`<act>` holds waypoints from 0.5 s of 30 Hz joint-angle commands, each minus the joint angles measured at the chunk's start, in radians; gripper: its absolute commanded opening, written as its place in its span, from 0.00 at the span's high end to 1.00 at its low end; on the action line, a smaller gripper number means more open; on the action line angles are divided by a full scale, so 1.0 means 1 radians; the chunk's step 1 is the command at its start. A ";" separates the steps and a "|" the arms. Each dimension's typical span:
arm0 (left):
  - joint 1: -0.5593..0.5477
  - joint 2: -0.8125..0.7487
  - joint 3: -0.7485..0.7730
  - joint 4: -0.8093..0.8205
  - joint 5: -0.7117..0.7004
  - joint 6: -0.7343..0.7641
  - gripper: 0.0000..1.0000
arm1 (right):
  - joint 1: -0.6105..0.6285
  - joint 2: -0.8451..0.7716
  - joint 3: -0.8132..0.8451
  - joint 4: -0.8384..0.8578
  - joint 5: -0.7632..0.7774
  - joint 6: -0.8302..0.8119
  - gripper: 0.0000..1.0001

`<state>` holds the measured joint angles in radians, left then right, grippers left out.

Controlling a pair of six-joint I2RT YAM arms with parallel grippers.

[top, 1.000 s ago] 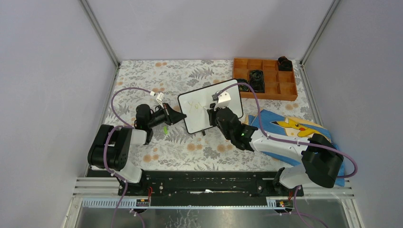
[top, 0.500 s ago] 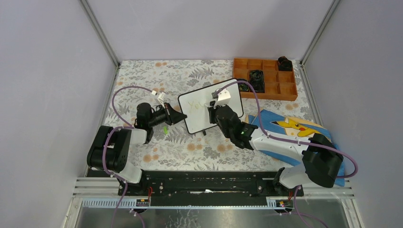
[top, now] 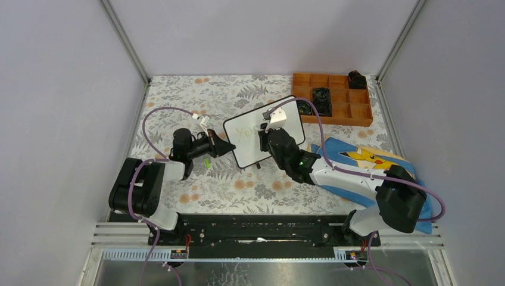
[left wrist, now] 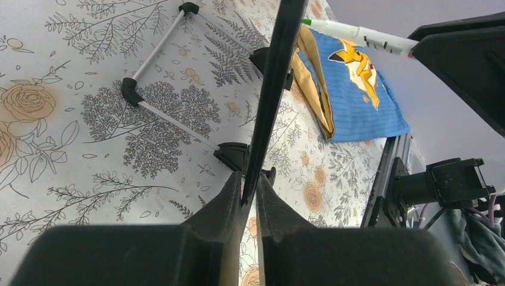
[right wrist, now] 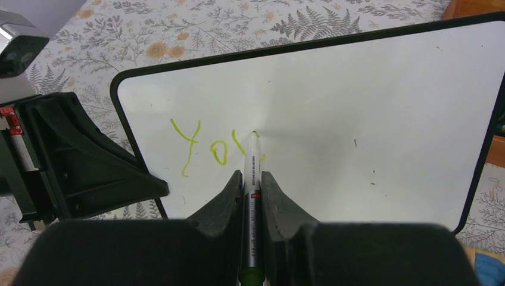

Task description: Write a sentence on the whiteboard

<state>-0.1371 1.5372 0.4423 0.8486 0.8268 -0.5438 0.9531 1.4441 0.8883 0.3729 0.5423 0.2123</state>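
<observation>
while the whiteboard (top: 247, 149) stands tilted on its small black feet near the middle of the table (top: 178, 95), a little toward the far edge, both arms meet at it from either side. the left gripper (left wrist: 249, 190) reaches in from the left, and its jaws pinch the board's thin black frame at the near left edge; in the left wrist view the board is seen edge-on, running up between the two fingers. the right gripper (right wrist: 251, 182) comes in from the near right, its jaws pressed around a white marker (right wrist: 253, 161) that lies along the gap between them and points at the board. the marker's green tip touches the white surface just right of the writing. of the sentence (right wrist: 202, 146) only a thin green "yo" and the first stroke of a third letter show, set in the left half of the board. a blue pikachu cloth (top: 363, 159) lies flat near the right edge of the table, partly under the right arm. an orange compartment tray (top: 340, 114) sits at the far right corner with dark things in some of its compartments. a small green piece (top: 207, 162) lies on the table just beside the left gripper, on its near side.
</observation>
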 commanded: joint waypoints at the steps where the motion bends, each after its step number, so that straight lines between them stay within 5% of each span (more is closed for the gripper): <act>1: -0.002 0.000 0.009 -0.078 -0.037 0.035 1.00 | -0.011 0.014 0.059 0.033 0.032 -0.017 1.00; 15: -0.002 -0.004 0.010 -0.084 -0.040 0.041 1.00 | -0.020 0.018 0.056 0.031 0.035 -0.023 1.00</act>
<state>-0.1375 1.5356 0.4438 0.8406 0.8265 -0.5381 0.9504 1.4563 0.9154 0.3729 0.5415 0.2016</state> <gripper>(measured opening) 0.162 0.171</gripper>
